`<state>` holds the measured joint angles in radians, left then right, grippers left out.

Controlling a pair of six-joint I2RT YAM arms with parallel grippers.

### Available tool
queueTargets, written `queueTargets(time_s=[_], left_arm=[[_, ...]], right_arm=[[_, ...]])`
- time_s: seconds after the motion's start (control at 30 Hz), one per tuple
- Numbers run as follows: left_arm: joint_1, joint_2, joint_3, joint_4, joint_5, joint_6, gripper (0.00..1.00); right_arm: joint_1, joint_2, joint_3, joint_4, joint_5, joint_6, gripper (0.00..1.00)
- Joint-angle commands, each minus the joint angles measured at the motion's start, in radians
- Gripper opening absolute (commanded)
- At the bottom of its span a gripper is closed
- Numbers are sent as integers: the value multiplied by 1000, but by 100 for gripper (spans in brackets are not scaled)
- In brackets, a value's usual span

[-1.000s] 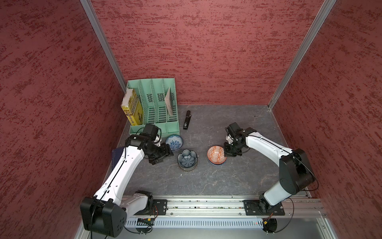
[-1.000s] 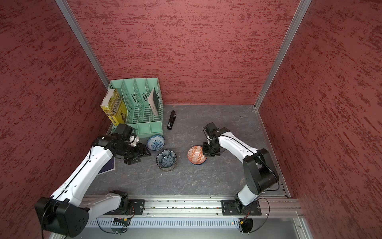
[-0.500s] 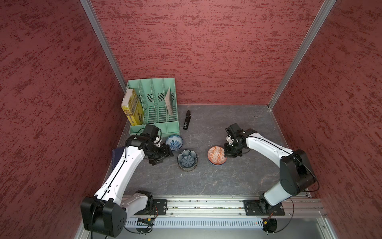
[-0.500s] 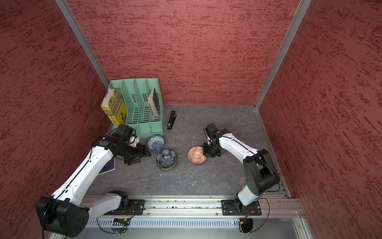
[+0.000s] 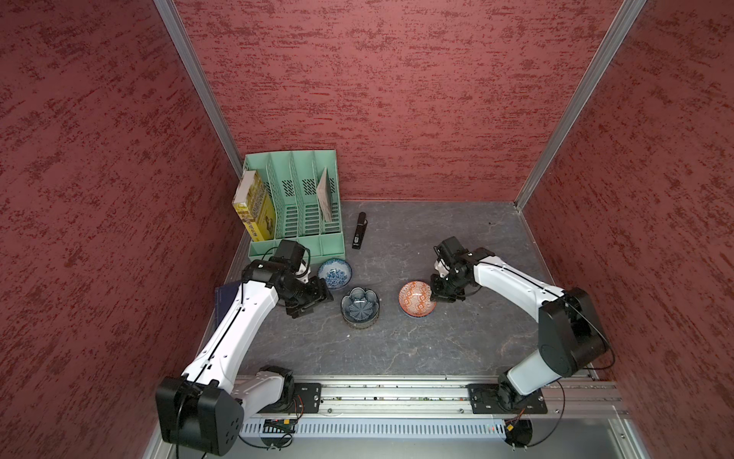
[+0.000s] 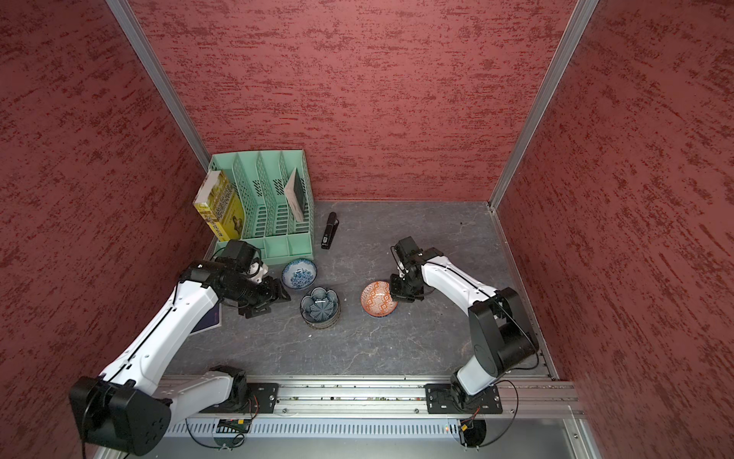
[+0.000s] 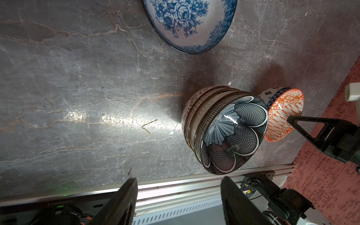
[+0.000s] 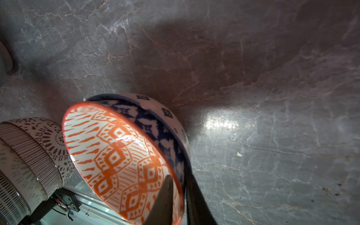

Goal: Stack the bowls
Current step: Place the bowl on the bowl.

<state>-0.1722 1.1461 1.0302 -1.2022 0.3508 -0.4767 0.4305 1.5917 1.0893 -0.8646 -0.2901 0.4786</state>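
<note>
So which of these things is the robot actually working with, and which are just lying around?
Job: blue floral bowl; dark-blue flower-shaped bowl topping a bowl stack; orange geometric bowl nested in a blue-patterned bowl.
Lying about: green file organizer; yellow book; black stapler; dark-blue notebook.

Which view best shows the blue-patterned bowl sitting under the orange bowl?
The right wrist view: the blue-patterned bowl shows its outer wall curving clearly behind the orange bowl. The left wrist view catches only a distant sliver of it. In both top views the orange bowl covers it almost entirely.
</note>
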Motion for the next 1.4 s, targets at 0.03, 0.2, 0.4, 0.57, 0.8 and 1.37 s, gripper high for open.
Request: queueTargets(time_s=[0.03, 0.2, 0.4, 0.57, 0.8, 1.37], left_arm=[[10, 1, 0, 23, 2, 15, 71], [11, 3, 0, 22, 3, 15, 71], [13, 1, -4, 19, 2, 17, 71], [13, 0, -5, 17, 6, 18, 71], [14, -5, -1, 12, 11, 21, 71], [15, 3, -23, 22, 19, 23, 70]], right_arm=[[-8, -18, -2, 7, -11, -6, 20], [-8, -24, -2, -4, -10, -7, 21], [-7, -46, 10, -34, 25, -10, 21], [-8, -51, 17, -50, 31, -8, 20], [-7, -46, 16, -50, 26, -7, 14], [-8, -19, 0, -35, -4, 2, 7]])
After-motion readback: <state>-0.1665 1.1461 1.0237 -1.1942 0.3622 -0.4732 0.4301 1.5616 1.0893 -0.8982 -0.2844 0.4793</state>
